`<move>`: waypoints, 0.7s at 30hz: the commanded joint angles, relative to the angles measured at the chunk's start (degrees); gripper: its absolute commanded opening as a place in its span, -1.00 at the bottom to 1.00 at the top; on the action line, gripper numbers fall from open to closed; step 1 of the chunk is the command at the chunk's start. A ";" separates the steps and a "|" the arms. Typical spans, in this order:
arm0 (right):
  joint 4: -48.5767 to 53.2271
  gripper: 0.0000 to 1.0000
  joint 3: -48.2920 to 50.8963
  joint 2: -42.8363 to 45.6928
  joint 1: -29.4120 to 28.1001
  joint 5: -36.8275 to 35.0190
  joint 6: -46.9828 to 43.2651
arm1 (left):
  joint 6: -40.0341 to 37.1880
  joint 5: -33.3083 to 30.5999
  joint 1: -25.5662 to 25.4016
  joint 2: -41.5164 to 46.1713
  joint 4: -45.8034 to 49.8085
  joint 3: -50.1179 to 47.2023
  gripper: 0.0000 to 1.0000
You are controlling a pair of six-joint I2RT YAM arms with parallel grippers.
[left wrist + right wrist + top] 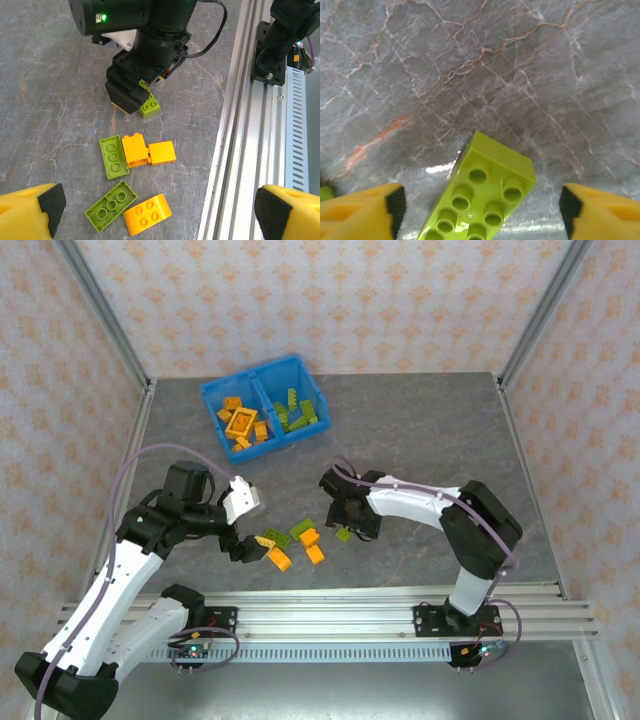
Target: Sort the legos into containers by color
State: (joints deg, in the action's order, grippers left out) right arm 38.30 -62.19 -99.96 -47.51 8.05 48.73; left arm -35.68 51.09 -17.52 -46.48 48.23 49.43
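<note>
Right fingers (360,212) straddle green brick (490,175); left fingers (25,212) spread.

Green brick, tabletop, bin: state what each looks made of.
Green brick: moulded plastic with a glossy finish, going by the sheen on its studs and its crisp edges.
Tabletop: grey with rust-coloured veins like marble, slightly reflective; it may be stone or a printed laminate.
Bin: smooth bright blue plastic, judging by its uniform colour and thin walls.

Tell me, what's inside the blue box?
The left half of the blue bin holds orange bricks, the right half green bricks. Whatever sits beneath them is hidden.
</note>
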 commanded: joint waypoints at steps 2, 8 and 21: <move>-0.25 0.32 -0.50 -1.60 -0.66 -2.76 2.86 | -2.78 1.24 -0.41 0.53 -0.50 -0.52 0.99; 0.64 -0.38 2.08 2.11 -0.66 -5.50 4.75 | -2.38 0.37 -0.50 1.01 -0.79 -0.58 0.99; 2.29 -0.50 -25.88 5.35 -0.15 -20.71 -22.17 | 20.85 -14.31 -0.57 3.47 -17.77 -1.55 0.99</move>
State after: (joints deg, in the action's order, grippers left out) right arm 42.30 -82.39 -92.16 -47.83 -6.31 37.58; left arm -23.33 43.20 -17.65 -43.46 37.08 48.47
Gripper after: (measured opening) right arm 0.299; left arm 0.996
